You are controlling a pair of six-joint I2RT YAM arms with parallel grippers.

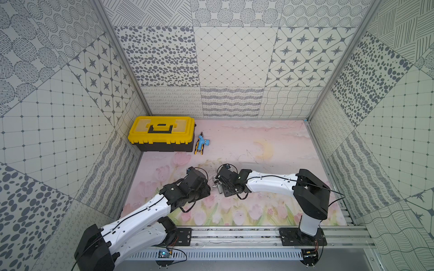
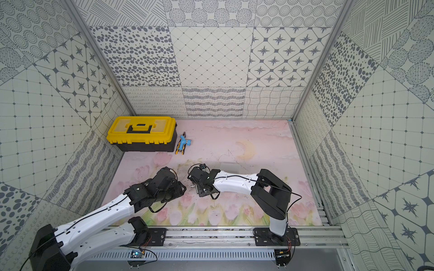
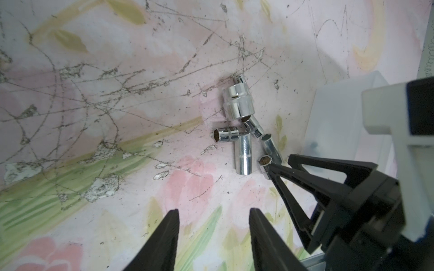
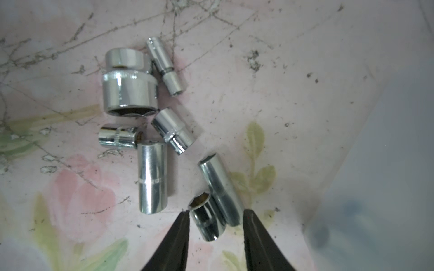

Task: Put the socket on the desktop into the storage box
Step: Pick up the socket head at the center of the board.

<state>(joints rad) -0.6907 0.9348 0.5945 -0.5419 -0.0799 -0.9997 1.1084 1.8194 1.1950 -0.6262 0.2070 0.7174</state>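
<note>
Storage box [image 3: 333, 122] partly behind R gripper [image 3: 280, 163]

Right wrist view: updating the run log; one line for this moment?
right gripper: fingers astride two sockets, grip unclear | left gripper: open, empty | storage box: nearby

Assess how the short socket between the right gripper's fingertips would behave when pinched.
The short socket looks polished and round, so it may slip or roll from the right gripper. It seems to touch a longer socket, which would probably shift too. Seemingly steel, so likely rigid and dense.
</note>
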